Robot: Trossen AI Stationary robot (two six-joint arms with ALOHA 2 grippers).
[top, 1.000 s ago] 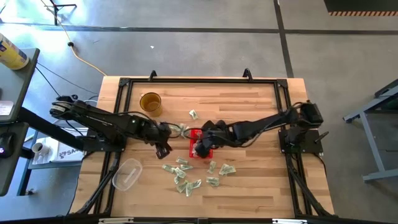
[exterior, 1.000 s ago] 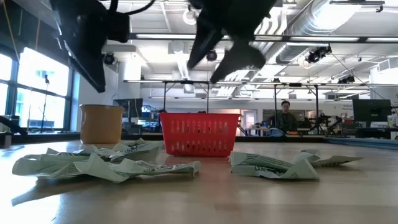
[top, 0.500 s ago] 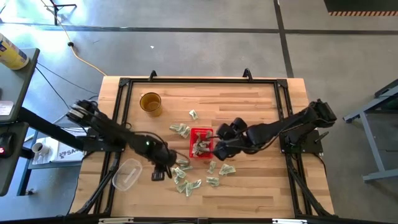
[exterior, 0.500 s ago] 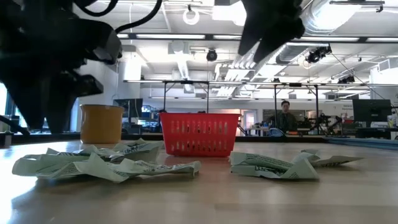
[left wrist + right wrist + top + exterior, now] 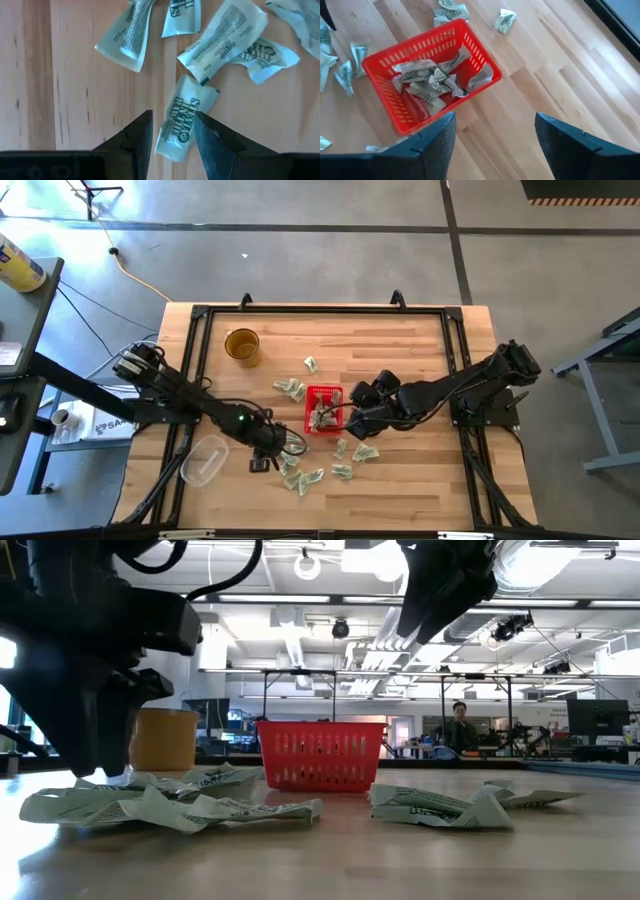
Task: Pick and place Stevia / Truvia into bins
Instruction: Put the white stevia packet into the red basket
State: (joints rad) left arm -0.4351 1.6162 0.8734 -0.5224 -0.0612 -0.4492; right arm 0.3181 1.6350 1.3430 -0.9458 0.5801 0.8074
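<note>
The red basket [image 5: 322, 410] stands mid-table and holds several pale green Stevia sachets [image 5: 432, 80]. More sachets lie flat on the wood near the table's near edge [image 5: 300, 472], to the basket's right [image 5: 364, 451] and on its far side [image 5: 291, 389]. My left gripper [image 5: 262, 463] is open and low over the near pile. Its fingers [image 5: 142, 135] stand on either side of one sachet [image 5: 182, 120], and I cannot tell whether they touch it. My right gripper [image 5: 492, 150] is open and empty, raised above the table just right of the basket [image 5: 427, 75].
A round amber cup [image 5: 241, 344] stands at the far left. A clear plastic tub [image 5: 204, 459] lies close to the left of my left gripper. The black frame [image 5: 320, 308] runs around the table's edges. A person [image 5: 459, 726] sits in the room far behind.
My left gripper has gone from beside the basket's left side toward the table's near edge and down onto the near pile of sachets. My right gripper has gone from over the basket toward the table's right and up.
</note>
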